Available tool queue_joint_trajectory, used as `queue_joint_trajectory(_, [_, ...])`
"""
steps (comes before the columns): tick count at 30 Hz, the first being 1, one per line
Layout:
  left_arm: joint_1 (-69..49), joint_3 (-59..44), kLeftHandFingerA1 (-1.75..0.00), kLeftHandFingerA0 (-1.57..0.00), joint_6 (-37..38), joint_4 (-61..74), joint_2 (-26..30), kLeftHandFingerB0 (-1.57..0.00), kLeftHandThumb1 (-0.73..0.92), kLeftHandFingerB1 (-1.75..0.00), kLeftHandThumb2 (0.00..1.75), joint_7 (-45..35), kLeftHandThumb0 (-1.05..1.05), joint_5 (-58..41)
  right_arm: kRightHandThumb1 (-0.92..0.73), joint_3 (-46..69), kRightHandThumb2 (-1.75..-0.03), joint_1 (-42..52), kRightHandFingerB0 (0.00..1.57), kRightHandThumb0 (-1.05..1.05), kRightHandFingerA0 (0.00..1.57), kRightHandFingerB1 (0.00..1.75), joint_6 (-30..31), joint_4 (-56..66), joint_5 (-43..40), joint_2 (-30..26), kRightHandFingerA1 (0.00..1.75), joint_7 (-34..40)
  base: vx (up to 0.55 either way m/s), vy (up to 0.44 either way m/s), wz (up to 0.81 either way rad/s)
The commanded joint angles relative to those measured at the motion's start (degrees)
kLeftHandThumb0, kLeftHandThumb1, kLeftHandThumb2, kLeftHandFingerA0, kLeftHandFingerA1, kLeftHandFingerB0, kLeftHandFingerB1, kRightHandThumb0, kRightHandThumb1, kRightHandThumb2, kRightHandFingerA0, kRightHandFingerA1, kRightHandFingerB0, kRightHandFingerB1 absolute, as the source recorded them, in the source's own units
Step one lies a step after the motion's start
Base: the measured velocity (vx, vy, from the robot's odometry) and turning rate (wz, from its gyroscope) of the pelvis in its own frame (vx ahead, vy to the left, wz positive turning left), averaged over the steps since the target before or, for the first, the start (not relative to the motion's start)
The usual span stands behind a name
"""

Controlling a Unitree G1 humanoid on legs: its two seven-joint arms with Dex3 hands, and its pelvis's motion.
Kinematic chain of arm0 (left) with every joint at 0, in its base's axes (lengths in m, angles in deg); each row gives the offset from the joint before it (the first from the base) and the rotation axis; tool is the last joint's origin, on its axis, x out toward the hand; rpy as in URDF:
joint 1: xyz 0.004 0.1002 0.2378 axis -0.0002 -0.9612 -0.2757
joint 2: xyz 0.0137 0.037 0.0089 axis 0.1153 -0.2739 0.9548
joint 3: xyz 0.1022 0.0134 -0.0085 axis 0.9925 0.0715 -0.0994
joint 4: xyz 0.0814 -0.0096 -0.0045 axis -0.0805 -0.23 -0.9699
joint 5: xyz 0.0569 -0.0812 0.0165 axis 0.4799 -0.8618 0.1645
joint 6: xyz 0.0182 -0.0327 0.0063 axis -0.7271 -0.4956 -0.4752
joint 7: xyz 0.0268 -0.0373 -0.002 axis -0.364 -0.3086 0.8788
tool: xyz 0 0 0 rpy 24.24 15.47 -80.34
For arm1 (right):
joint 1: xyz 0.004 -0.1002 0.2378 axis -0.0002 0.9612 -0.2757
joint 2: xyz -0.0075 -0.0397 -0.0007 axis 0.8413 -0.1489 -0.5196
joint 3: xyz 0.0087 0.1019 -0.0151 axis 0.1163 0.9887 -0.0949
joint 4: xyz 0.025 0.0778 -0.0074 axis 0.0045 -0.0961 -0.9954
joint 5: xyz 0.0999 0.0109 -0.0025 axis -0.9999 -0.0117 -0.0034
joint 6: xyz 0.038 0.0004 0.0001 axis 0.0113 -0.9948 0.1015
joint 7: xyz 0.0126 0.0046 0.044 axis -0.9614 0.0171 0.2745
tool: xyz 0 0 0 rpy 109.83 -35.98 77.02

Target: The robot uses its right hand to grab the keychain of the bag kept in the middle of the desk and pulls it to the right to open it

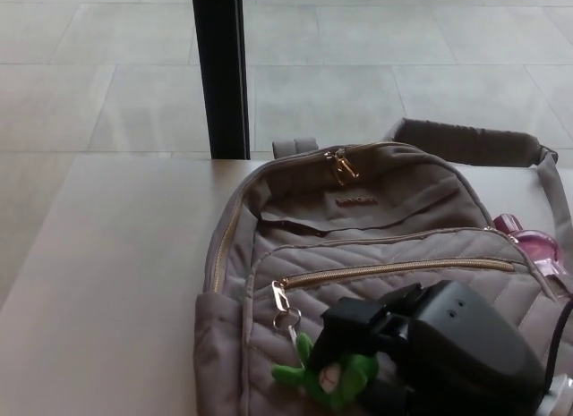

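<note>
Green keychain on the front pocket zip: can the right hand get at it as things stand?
Probably yes. The right hand already lies over the backpack with its fingers at the green keychain; nothing sits between them. Whether they have closed on it is unclear.

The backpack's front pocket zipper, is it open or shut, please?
Shut: the gold zipper runs closed, its slider at the left end.

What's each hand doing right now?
Left hand: not in view.
Right hand: at the green keychain on the bag; whether it grips it cannot be told.
</note>
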Motion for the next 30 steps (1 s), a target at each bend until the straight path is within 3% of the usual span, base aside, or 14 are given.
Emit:
queue_joint_trajectory(1, [0.0, -1.0, -0.52, -0.44, 0.5, -0.1, -0.1, -0.34, 0.92, -0.36, 0.7, -0.7, -0.78, -1.1, -0.46, 1.5, -1.43, 2.5, 0.88, -0.42, 1.14, 1.6, 2.6, -1.3, -0.1, 0.9, 1.75, -0.7, 0.0, 0.0, 0.0])
queue_joint_trajectory(2, [0.2, -1.1, -0.61, -0.41, 0.2, -0.3, -0.1, -0.29, 0.73, -0.51, 1.1, -0.7, -0.75, -1.1, -0.57, 1.7, -1.35, 2.2, 1.07, -0.54, 1.36, 1.35, 2.8, -1.3, 0.0, 1.0, 1.53, -0.9, 0.0, 0.0, 0.0])
queue_joint_trajectory(3, [0.3, -1.3, -0.52, -0.45, 0.1, -0.4, -0.1, -0.34, 0.92, -0.36, 0.68, -0.8, -0.8, -1.2, -0.49, 1.8, -1.42, 2.2, 0.89, -0.43, 1.13, 1.66, 2.8, -1.3, -0.1, 1.0, 1.75, -1.1, 0.0, 0.0, 0.0])
queue_joint_trajectory(8, [-0.2, -1.2, -0.51, -0.45, 0.5, -0.1, 0.2, -0.36, 0.92, -0.36, 0.68, -1.0, -0.8, -0.7, -0.46, 2.8, -1.47, 1.2, 0.91, -0.41, 1.14, 1.67, 2.8, -1.0, -0.8, -0.4, 1.75, -3.7, 0.0, 0.0, 0.0])
queue_joint_trajectory(12, [-0.3, -0.9, -0.51, -0.43, 0.3, 0.1, 0.4, -0.34, 0.92, -0.37, 0.69, -0.9, -0.79, -0.3, -0.42, 3.2, -1.45, -0.7, 0.9, -0.4, 1.15, 1.6, 2.3, -1.7, 0.2, -1.3, 1.75, -4.0, 0.0, 0.0, 0.0])
queue_joint_trajectory(13, [-0.3, -0.8, -0.59, -0.39, 0.7, -0.3, 0.3, -0.29, 0.75, -0.5, 1.1, -0.6, -0.78, -0.2, -0.43, 3.7, -1.41, -2.5, 0.91, -0.43, 1.14, 1.43, 1.8, -2.3, 0.9, -1.5, 1.75, -3.3, 0.0, 0.0, 0.0])
queue_joint_trajectory(14, [-0.3, -0.8, -0.53, -0.45, 0.6, -0.2, 0.4, -0.36, 0.92, -0.38, 0.7, -0.6, -0.79, -0.2, -0.4, 3.8, -1.45, -2.9, 0.89, -0.43, 1.14, 1.53, 2.0, -2.3, 0.6, -1.5, 1.75, -3.7, 0.0, 0.0, 0.0])
queue_joint_trajectory(20, [-0.7, -1.2, -0.51, -0.46, 0.8, -0.2, 0.3, -0.37, 0.92, -0.37, 0.71, -0.8, -0.81, -0.5, -0.41, 4.7, -1.49, -7.8, 0.85, -0.39, 1.14, 1.68, 3.3, -1.9, 0.6, -2.1, 1.75, -6.2, 0.0, 0.0, 0.0])
queue_joint_trajectory(21, [-0.8, -0.9, -0.61, -0.43, 1.6, -0.3, 0.4, -0.29, 0.77, -0.51, 1.15, -0.7, -0.79, -0.1, -0.42, 4.9, -1.46, -9.5, 0.86, -0.39, 1.15, 1.65, 3.8, -1.8, 1.0, -2.4, 1.75, -7.1, 0.0, 0.0, 0.0])
queue_joint_trajectory(22, [-0.9, -1.0, -0.53, -0.46, 1.4, -0.1, 0.3, -0.33, 0.92, -0.38, 0.75, -0.7, -0.8, -0.3, -0.43, 5.1, -1.41, -10.2, 0.86, -0.38, 1.15, 1.55, 4.3, -1.7, 1.1, -2.4, 1.75, -7.3, 0.0, 0.0, 0.0])
queue_joint_trajectory(25, [-1.3, -1.4, -0.56, -0.47, 1.7, 0.0, 0.3, -0.35, 0.92, -0.4, 0.75, -1.1, -0.81, -0.7, -0.54, 5.4, -1.19, -12.4, 0.89, -0.33, 1.13, 1.38, 5.0, -2.2, 1.1, -2.5, 1.75, -8.1, 0.0, 0.0, 0.0])
queue_joint_trajectory(26, [-1.4, -1.1, -0.62, -0.44, 2.1, -0.2, 0.3, -0.27, 0.78, -0.5, 1.17, -1.0, -0.77, -0.3, -0.53, 5.8, -1.18, -14.0, 0.87, -0.33, 1.08, 1.46, 4.9, -3.0, 0.7, -2.9, 1.75, -8.3, 0.0, 0.0, 0.0])
queue_joint_trajectory(29, [-1.3, -1.0, -0.56, -0.48, 1.9, -0.5, 0.3, -0.33, 0.92, -0.4, 0.8, -0.7, -0.81, -0.2, -0.51, 6.7, -1.15, -18.1, 0.84, -0.33, 1.06, 1.53, 5.4, -5.2, 1.2, -3.5, 1.75, -8.4, 0.0, 0.0, 0.0])
queue_joint_trajectory(30, [-1.3, -1.2, -0.61, -0.43, 1.9, -0.5, 0.2, -0.31, 0.8, -0.52, 1.16, -1.0, -0.78, -0.4, -0.48, 7.4, -1.12, -19.7, 1.03, -0.39, 1.27, 1.28, 6.0, -5.8, 1.5, -3.7, 1.42, -8.5, 0.0, 0.0, 0.0])
